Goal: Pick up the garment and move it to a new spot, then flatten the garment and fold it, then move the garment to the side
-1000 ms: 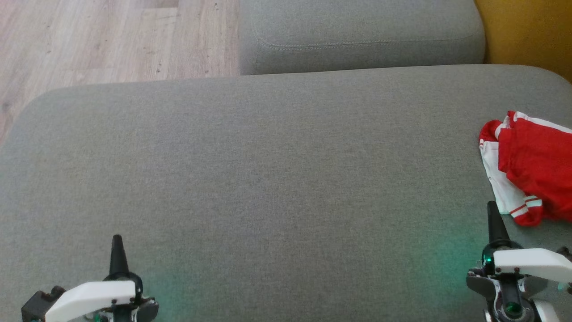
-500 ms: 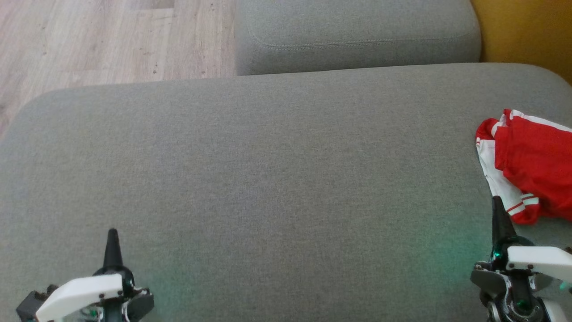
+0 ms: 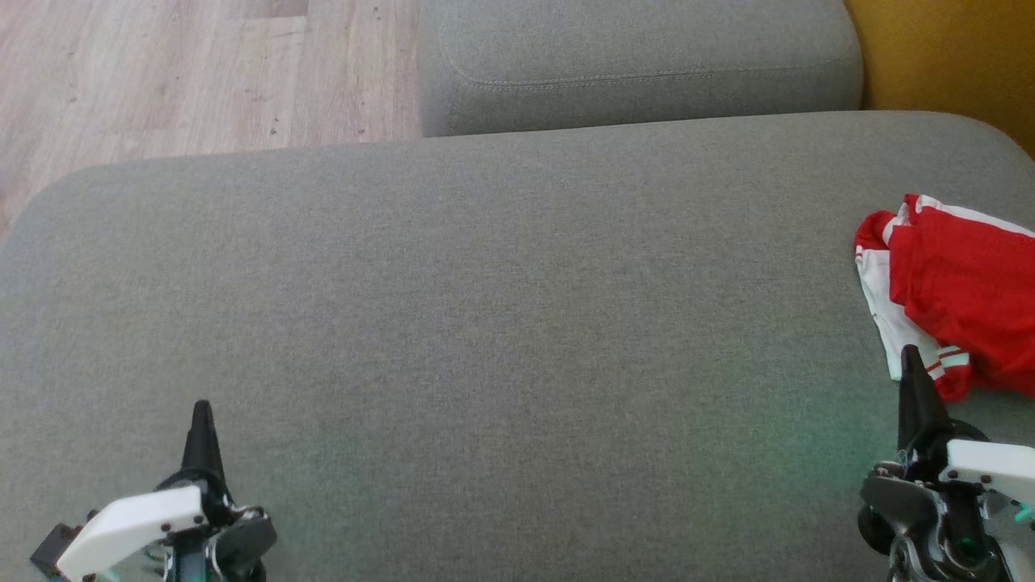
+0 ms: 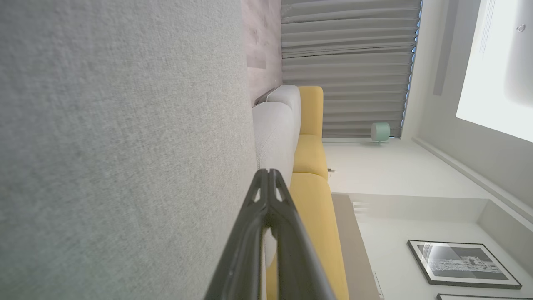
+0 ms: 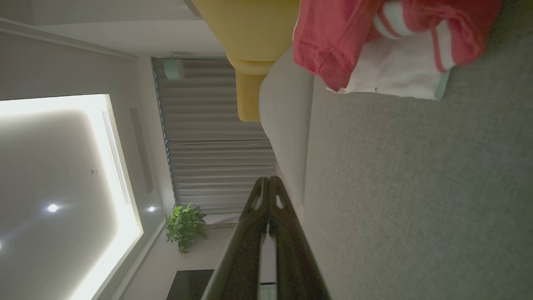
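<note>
The garment (image 3: 954,291) is a folded red and white piece with striped cuffs, lying at the right edge of the grey sofa cushion (image 3: 501,323). In the right wrist view the garment (image 5: 374,46) sits at the top. My right gripper (image 3: 912,356) is shut and empty, its tip just in front of the garment's near cuff; its shut tips (image 5: 266,180) hover over the cushion. At the lower left my left gripper (image 3: 200,408) is shut with nothing in it, far from the garment. Its closed fingers (image 4: 266,173) point along the cushion.
A second grey cushion (image 3: 639,65) lies beyond the main one. Wooden floor (image 3: 162,73) shows at the upper left, and a yellow seat (image 3: 946,56) stands at the upper right. The wide middle of the main cushion is bare fabric.
The camera has drifted, shifting the scene slightly left and up. Both grippers' tips have crept forward; the right tip now stands closer to the garment's cuff. The garment has not moved.
</note>
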Robot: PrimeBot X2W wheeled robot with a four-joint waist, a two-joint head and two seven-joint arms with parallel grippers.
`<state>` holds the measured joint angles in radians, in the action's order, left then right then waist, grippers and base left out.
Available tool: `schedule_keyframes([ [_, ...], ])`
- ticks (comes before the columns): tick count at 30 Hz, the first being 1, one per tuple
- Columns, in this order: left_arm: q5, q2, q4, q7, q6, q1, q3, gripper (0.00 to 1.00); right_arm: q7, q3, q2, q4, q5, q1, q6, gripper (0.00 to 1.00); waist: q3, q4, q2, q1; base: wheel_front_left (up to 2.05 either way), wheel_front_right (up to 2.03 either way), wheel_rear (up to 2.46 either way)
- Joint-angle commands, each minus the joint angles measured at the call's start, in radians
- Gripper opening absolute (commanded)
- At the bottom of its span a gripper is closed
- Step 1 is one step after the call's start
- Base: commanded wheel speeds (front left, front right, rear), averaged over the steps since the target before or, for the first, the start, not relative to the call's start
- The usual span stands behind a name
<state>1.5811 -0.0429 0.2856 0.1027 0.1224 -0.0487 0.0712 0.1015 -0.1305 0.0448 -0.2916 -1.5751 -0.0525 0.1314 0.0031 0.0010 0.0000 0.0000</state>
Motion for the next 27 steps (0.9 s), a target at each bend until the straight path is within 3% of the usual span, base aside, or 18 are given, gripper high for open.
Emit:
schedule_keyframes([
  [1, 0.028, -0.007, -0.04, 0.01, 0.008, -0.059, 0.042, 0.0, 0.012, 0.017, 0.005, 0.047, -0.033, -0.055, -0.001, 0.0, 0.0, -0.001, 0.0, 0.0, 0.0, 0.0, 0.0],
  [27, 0.028, -0.007, -0.04, 0.01, 0.008, -0.059, 0.042, 0.0, 0.012, 0.017, 0.005, 0.047, -0.033, -0.055, -0.001, 0.0, 0.0, -0.001, 0.0, 0.0, 0.0, 0.0, 0.0],
])
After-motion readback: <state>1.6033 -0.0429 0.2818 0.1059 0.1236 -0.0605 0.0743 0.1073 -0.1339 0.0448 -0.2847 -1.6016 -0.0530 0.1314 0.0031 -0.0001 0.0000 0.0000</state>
